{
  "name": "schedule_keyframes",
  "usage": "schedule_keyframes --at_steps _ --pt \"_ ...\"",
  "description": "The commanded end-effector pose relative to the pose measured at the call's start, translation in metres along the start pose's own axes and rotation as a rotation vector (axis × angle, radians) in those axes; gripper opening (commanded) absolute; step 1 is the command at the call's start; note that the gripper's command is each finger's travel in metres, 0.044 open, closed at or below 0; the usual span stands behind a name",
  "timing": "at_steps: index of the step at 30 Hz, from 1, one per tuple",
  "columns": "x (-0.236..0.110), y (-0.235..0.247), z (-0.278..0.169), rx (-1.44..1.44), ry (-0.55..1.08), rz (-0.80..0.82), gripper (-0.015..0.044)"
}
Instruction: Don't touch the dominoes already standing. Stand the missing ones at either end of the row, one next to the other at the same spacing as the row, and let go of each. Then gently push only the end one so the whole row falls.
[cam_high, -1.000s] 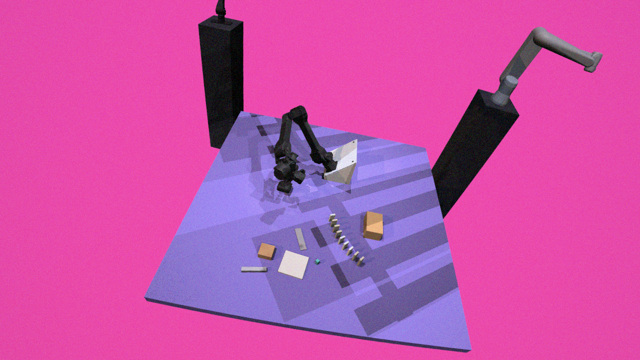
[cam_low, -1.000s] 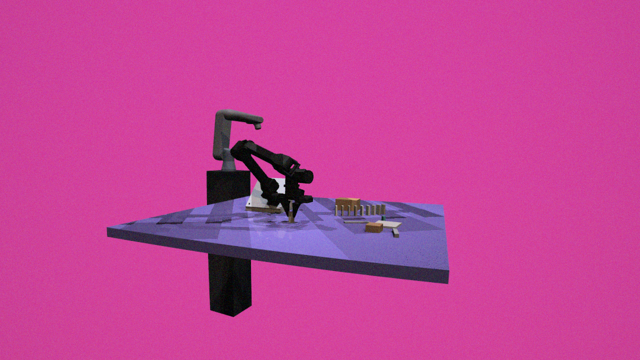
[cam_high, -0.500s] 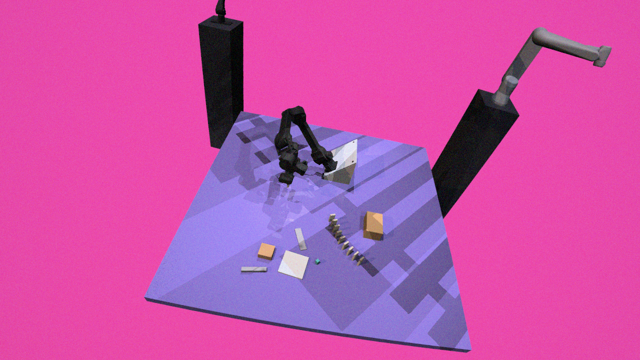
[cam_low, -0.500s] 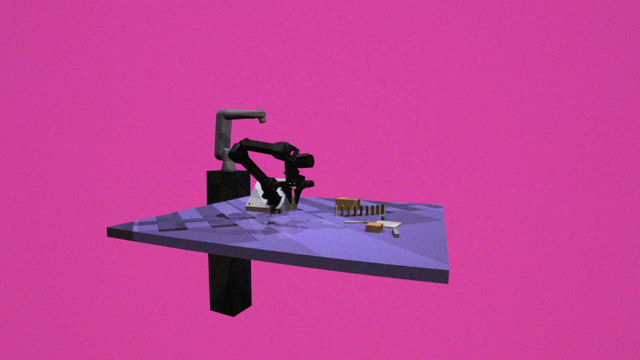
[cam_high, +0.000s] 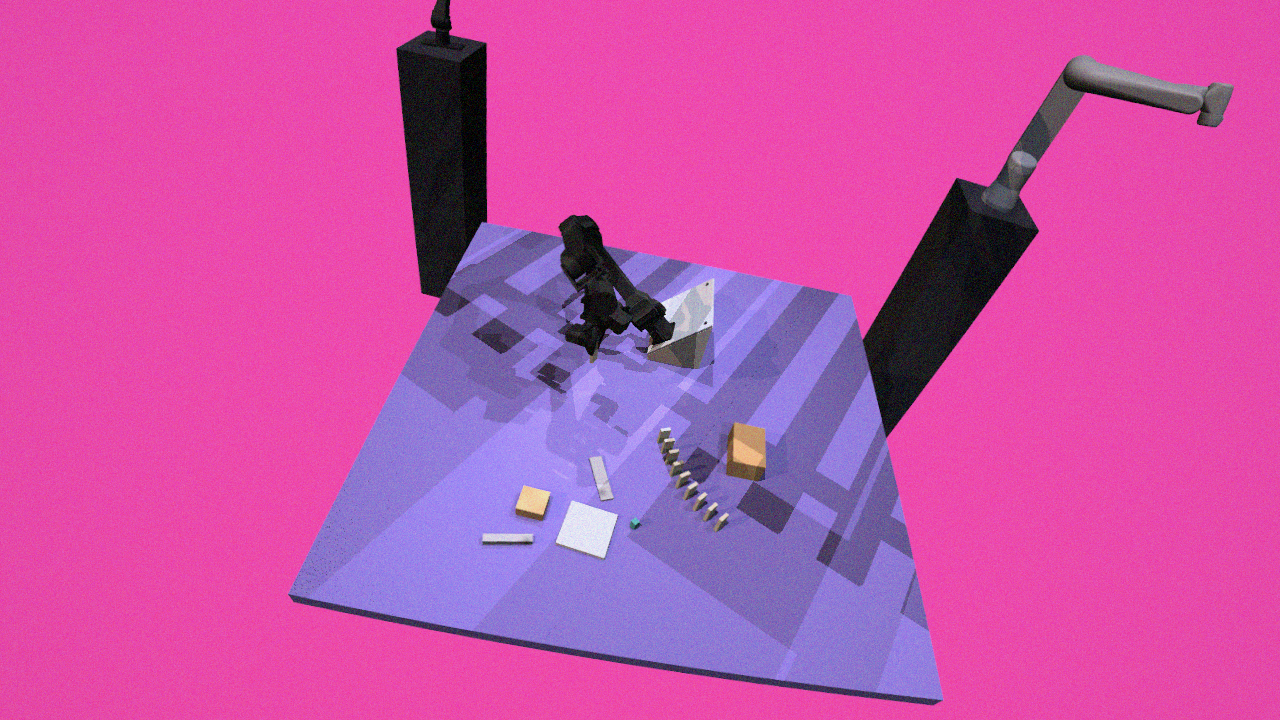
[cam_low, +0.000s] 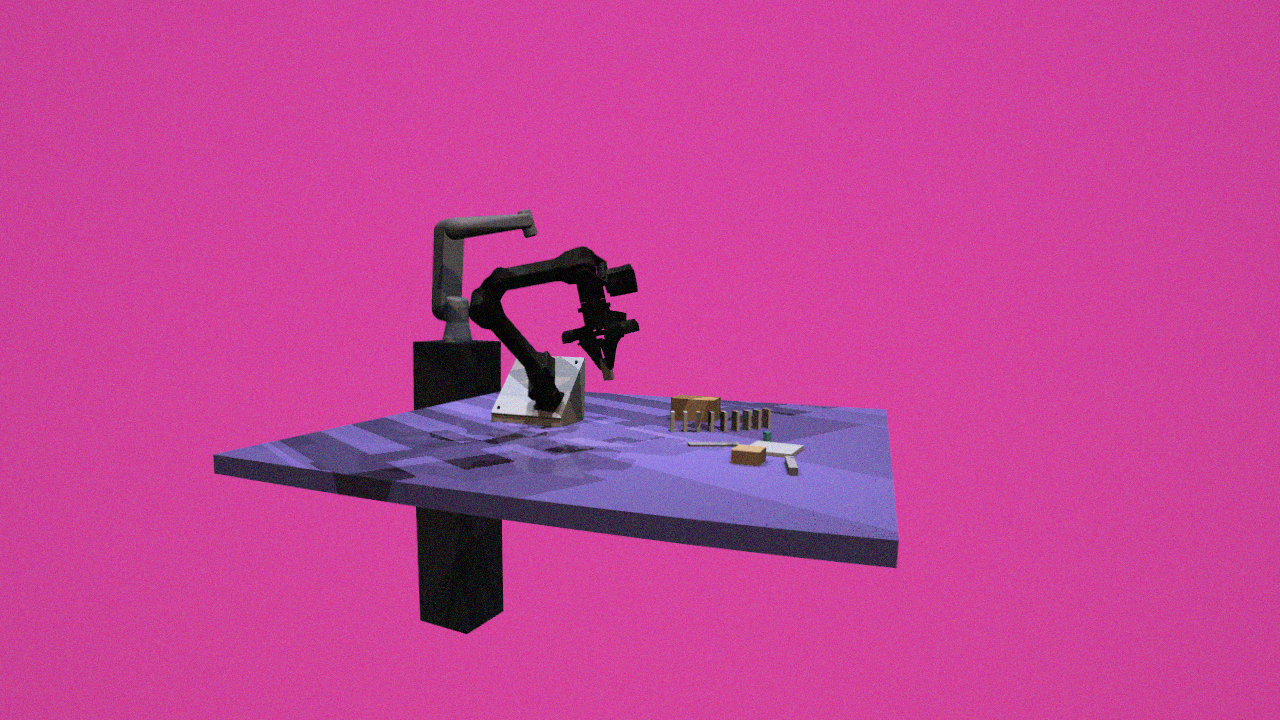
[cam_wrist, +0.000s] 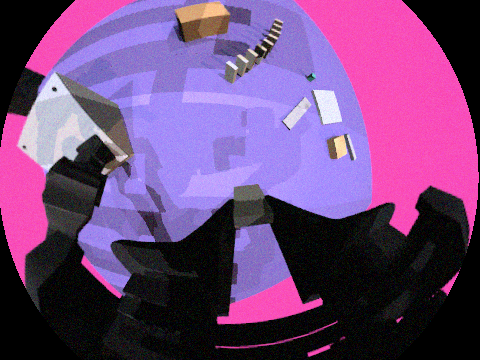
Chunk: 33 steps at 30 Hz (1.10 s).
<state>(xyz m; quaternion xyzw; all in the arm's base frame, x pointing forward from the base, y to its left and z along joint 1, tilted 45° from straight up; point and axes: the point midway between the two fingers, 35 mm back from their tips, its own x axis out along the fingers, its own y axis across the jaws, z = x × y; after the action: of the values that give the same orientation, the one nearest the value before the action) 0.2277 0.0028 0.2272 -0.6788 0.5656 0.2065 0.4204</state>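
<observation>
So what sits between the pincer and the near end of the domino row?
Nothing: in the top view only bare table lies between the pincer, shut on a domino, and the row.

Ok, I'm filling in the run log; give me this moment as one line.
phase: carry | gripper: shut on domino, raised above table | row: standing, untouched
</observation>
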Motion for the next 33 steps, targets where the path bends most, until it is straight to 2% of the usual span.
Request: schedule_keyframes --at_steps 1,9,14,26,33 --pt "0.004 -0.011 0.045 0.162 -0.001 0.047 0.0107" --pt "0.022 -0.015 0.153 0.612 0.081 0.116 0.0107" --pt "0.033 -0.006 0.198 0.832 0.174 0.093 0.0107" --pt "0.035 -0.004 0.203 0.859 0.186 0.088 0.0107" --pt "0.065 -0.004 0.203 0.859 0.182 0.089 0.0107"
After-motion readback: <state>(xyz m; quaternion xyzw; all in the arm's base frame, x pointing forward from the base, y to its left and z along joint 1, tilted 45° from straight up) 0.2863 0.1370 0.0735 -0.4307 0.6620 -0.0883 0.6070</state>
